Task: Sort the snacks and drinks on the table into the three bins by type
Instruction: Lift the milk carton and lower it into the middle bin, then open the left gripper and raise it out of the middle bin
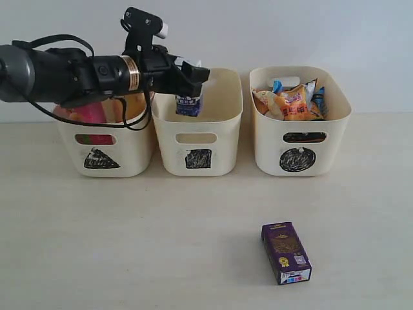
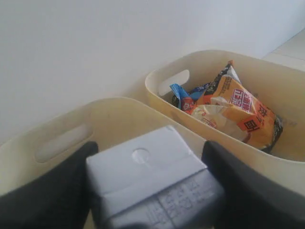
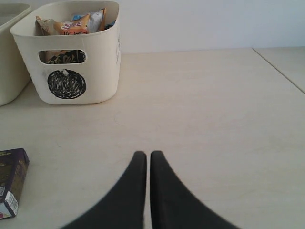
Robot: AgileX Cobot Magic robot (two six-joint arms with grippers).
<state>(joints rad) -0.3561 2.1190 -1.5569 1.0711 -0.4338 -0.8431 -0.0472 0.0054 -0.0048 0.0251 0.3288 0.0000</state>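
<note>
My left gripper [image 1: 192, 76] is shut on the white-and-blue gabled carton [image 1: 189, 103] and holds it over the open top of the middle bin [image 1: 222, 135], the one marked with a square. In the left wrist view the carton [image 2: 143, 167] fills the gap between both black fingers [image 2: 238, 186]. The dark purple carton [image 1: 286, 252] lies flat on the table in front of the circle bin [image 1: 268, 142]. My right gripper [image 3: 148, 155] is shut on nothing, well above bare table, with the purple carton [image 3: 10, 183] off to one side. The right gripper is outside the exterior view.
The triangle bin [image 1: 132, 152] on the left holds a pink tube [image 1: 84, 116], mostly hidden behind my left arm. Crinkly snack bags [image 1: 292, 100] fill the circle bin [image 3: 102, 62]. A table seam [image 3: 279, 69] runs beyond the right gripper.
</note>
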